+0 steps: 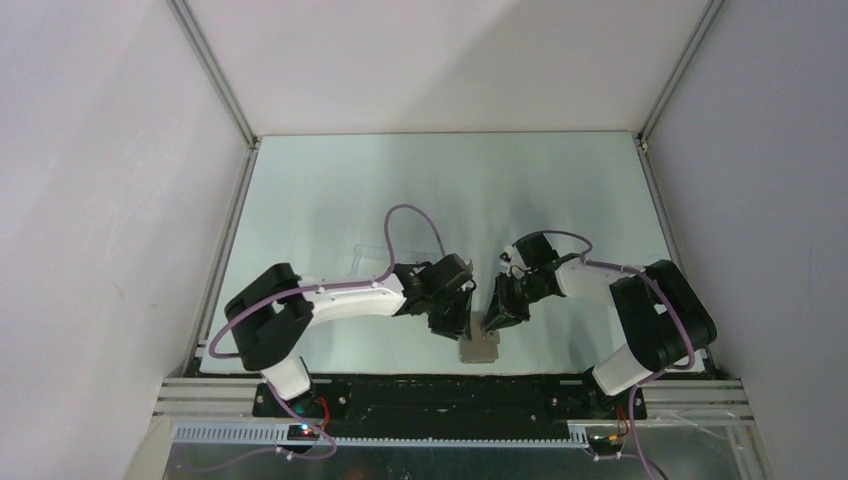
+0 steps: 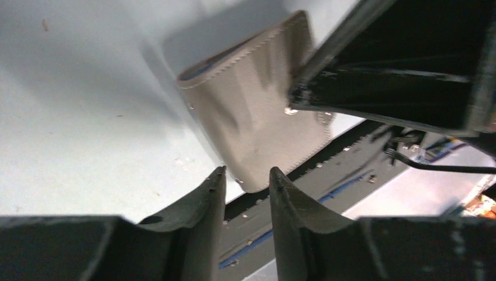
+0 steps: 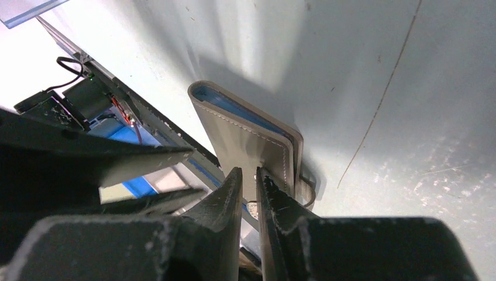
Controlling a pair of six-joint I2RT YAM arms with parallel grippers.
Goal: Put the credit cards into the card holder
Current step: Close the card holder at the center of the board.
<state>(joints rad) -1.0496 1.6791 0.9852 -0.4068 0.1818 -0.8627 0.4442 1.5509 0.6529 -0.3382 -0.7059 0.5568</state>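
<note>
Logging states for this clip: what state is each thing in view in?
wallet: folded, blue lining showing along its edge.
right gripper: shut on the wallet.
left gripper: open, at the wallet's corner, holding nothing.
cards: none in view.

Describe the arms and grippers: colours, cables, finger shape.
Both arms match: the left arm and right arm have bulky black joints, white links and a lilac cable looping outside. The left gripper and right gripper are black, with tapered, scuffed fingers.
</note>
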